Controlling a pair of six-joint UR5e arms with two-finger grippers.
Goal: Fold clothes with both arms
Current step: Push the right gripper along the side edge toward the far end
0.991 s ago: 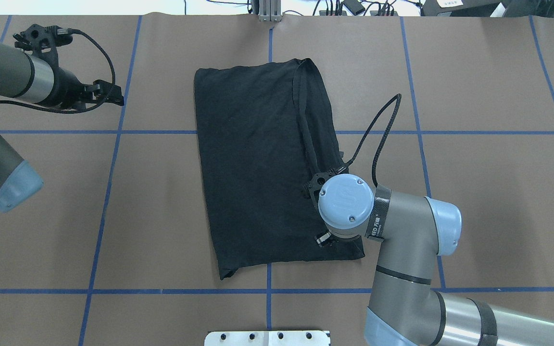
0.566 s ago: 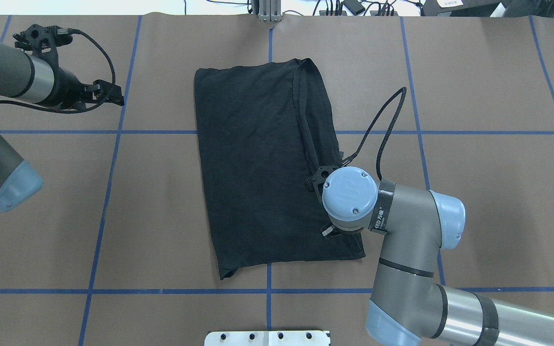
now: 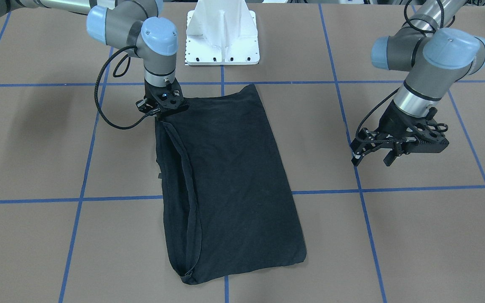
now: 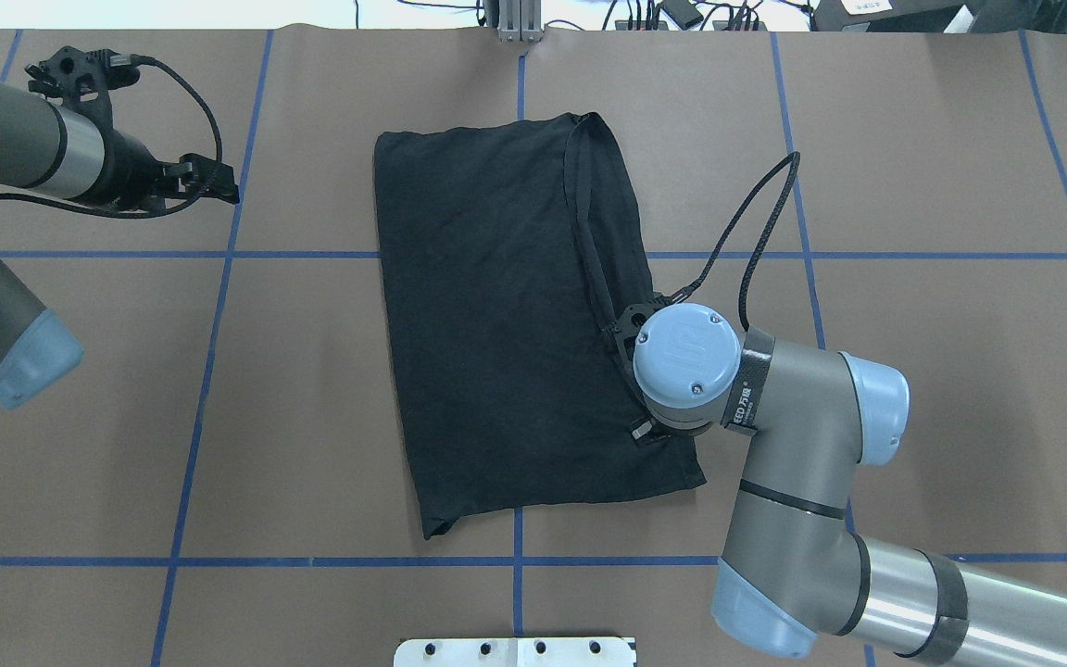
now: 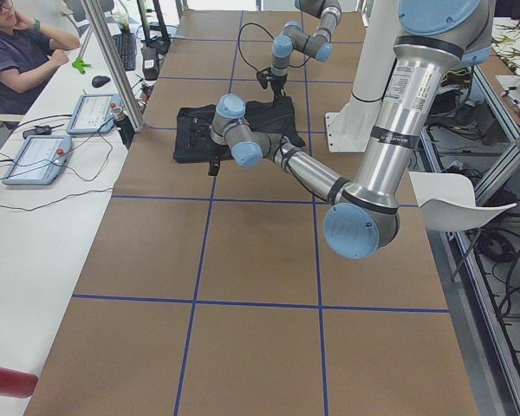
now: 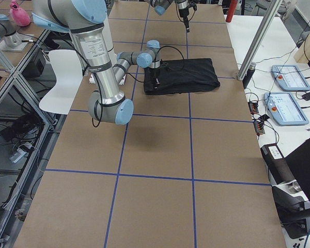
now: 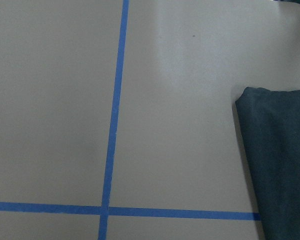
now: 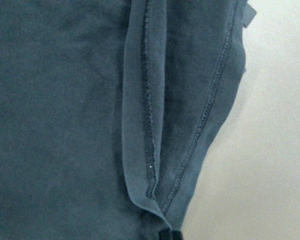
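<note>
The black T-shirt (image 4: 496, 324) lies flat on the brown table as a long folded rectangle, plain side up, with a doubled hem running along its right side (image 8: 150, 115). My right gripper (image 3: 160, 115) points straight down onto that right edge near the shirt's near corner. In the overhead view it is almost hidden under its own wrist (image 4: 645, 434), but it is shut. My left gripper (image 3: 371, 160) hovers open and empty over bare table, well to the left of the shirt (image 7: 282, 160).
The white pedestal base (image 3: 221, 38) stands at the robot's edge of the table. Blue tape lines (image 4: 209, 371) grid the brown surface. Across the table, a seated person (image 5: 17, 52) and control tablets (image 5: 35, 156) occupy a white bench.
My right wrist has moved away from the near edge and slightly right along the shirt's right side. The shirt's near right corner shifted slightly with it. The left arm stayed still.
</note>
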